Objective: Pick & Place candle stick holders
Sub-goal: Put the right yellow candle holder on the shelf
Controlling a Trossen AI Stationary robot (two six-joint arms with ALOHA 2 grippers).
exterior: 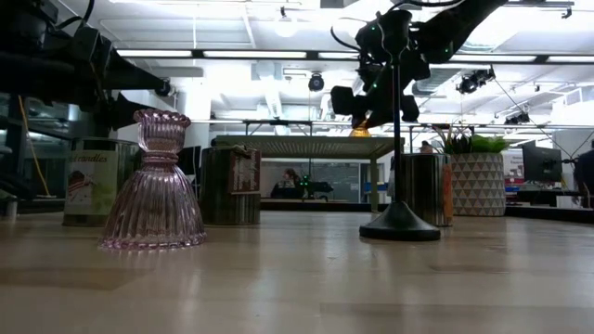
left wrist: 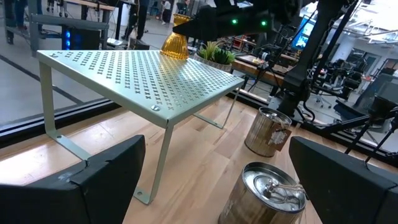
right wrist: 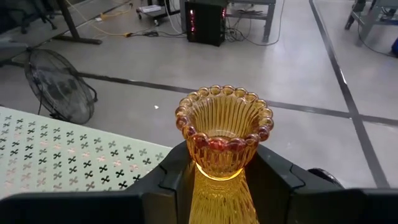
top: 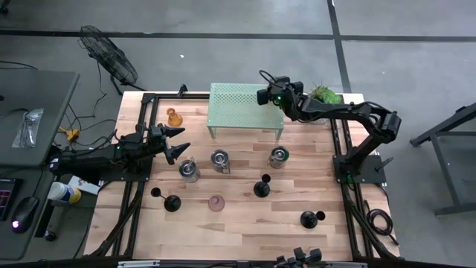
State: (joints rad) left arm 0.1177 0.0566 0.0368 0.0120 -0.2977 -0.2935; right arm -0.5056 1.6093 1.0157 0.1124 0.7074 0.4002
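We see an amber, ribbed glass holder with a beaded rim, glowing orange-gold between the right gripper's dark fingers. The rack is pale green, pierced with rows of small cross-shaped holes. A pale pink holder is ribbed too. The cup holders are shiny silver, the slim sticks black, the table light striped wood.

Wooden table carries candle holders, rack, plant.

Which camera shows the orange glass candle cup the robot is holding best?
The right wrist view: the amber holder fills it, clamped in the right gripper. The left wrist view shows it small beyond the rack; the high view hides it.
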